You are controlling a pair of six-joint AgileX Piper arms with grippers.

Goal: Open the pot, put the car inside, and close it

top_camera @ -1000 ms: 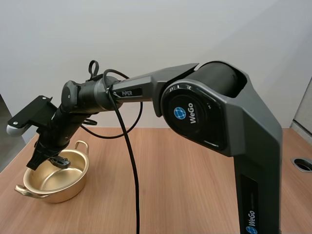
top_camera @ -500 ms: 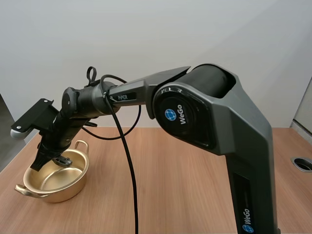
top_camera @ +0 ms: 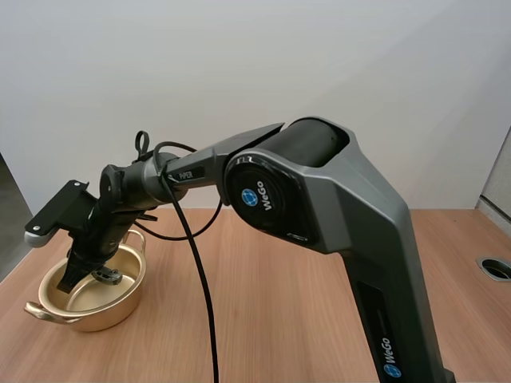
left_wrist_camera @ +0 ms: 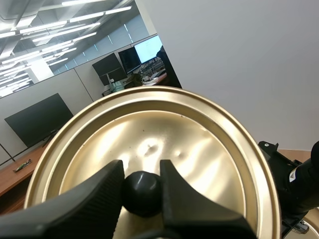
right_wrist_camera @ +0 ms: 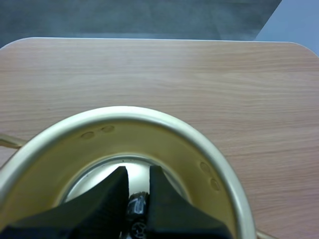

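Observation:
A gold pot (top_camera: pixel 120 299) with two handles stands uncovered at the table's left. My right gripper (top_camera: pixel 86 277) reaches down into it, shut on a small dark car (top_camera: pixel 107 276). From the right wrist, the fingertips (right_wrist_camera: pixel 117 191) pinch the car (right_wrist_camera: pixel 136 208) just above the pot's shiny floor, inside its rim (right_wrist_camera: pixel 212 152). My left gripper (left_wrist_camera: pixel 142 185) is shut on the black knob (left_wrist_camera: pixel 142 191) of the gold lid (left_wrist_camera: pixel 194 149) and holds the lid off the pot. Beside the lid's edge, part of the right arm (left_wrist_camera: pixel 299 184) is visible.
The pot rests on a light wooden table (top_camera: pixel 279 303). A round cable hole (top_camera: pixel 497 269) is set at the table's right edge. The table's rounded edge (right_wrist_camera: pixel 149 40) lies beyond the pot.
My right gripper has sunk lower into the pot with the car, and the arm has stretched further forward and down.

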